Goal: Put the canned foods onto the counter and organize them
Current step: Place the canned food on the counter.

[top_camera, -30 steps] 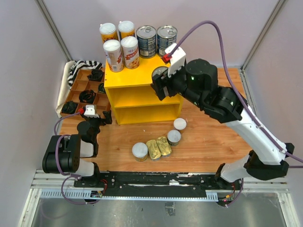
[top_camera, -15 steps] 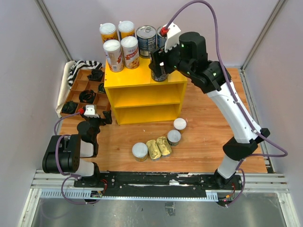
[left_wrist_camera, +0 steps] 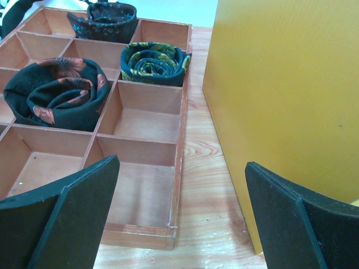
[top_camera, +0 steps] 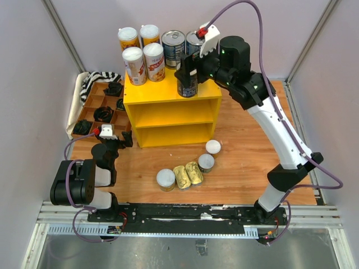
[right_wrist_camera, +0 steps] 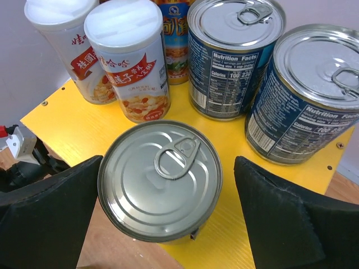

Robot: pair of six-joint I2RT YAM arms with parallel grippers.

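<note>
The yellow counter (top_camera: 168,94) carries tall white-lidded tins (top_camera: 153,60) and two dark-labelled silver-topped cans (top_camera: 173,47) at its back. A third silver-topped can (right_wrist_camera: 160,179) stands upright at the top's front edge. My right gripper (right_wrist_camera: 165,213) hangs over this can (top_camera: 187,87), open, with a gap showing at the right finger (right_wrist_camera: 280,218). On the table in front lie two short white-lidded cans (top_camera: 213,147), a silver-topped one (top_camera: 206,162) and two gold-topped flat tins (top_camera: 188,174). My left gripper (left_wrist_camera: 179,224) is open and empty, low beside the counter's left wall (left_wrist_camera: 280,101).
A brown divided wooden tray (left_wrist_camera: 143,154) holding rolled dark cloths (left_wrist_camera: 56,98) sits left of the counter, with a striped cloth (top_camera: 92,81) behind it. The counter's two open shelves (top_camera: 174,115) hold nothing. Grey walls close in the table on three sides.
My right arm moved level in over the counter and set the silver-topped can on the top's front edge. Its jaws have spread wider off the can. The left arm has not moved.
</note>
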